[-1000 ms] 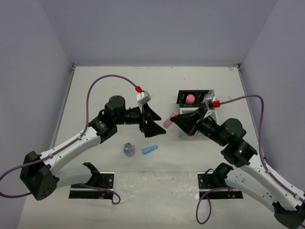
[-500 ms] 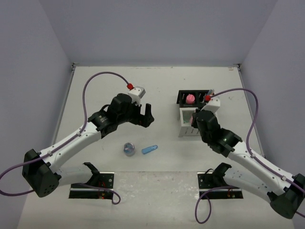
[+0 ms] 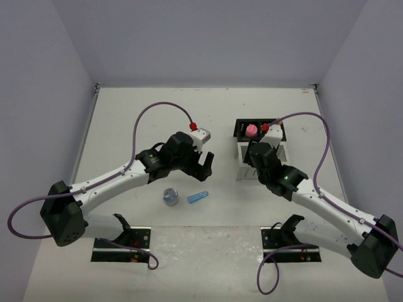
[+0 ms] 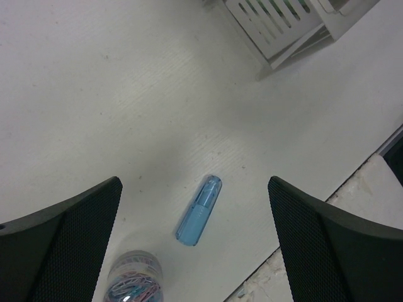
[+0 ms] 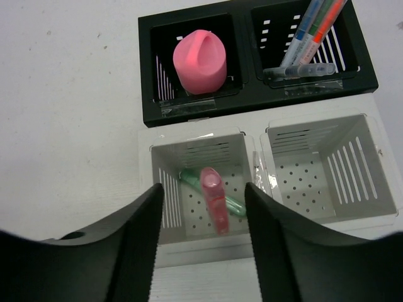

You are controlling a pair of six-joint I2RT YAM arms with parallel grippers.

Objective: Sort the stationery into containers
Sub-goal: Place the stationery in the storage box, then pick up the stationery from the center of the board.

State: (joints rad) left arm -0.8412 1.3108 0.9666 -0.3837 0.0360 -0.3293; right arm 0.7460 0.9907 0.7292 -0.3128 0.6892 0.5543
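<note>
Clip jar (image 4: pixel 133 284) cut off at edge; left tool (image 4: pixel 194 186) apart, right tool (image 5: pixel 203 189) apart, empty.

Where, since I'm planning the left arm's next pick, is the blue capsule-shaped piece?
In the left wrist view, the blue capsule-shaped piece lies on the table, framed between the fingers of the open left gripper, just right of the round tub of paper clips.
</note>
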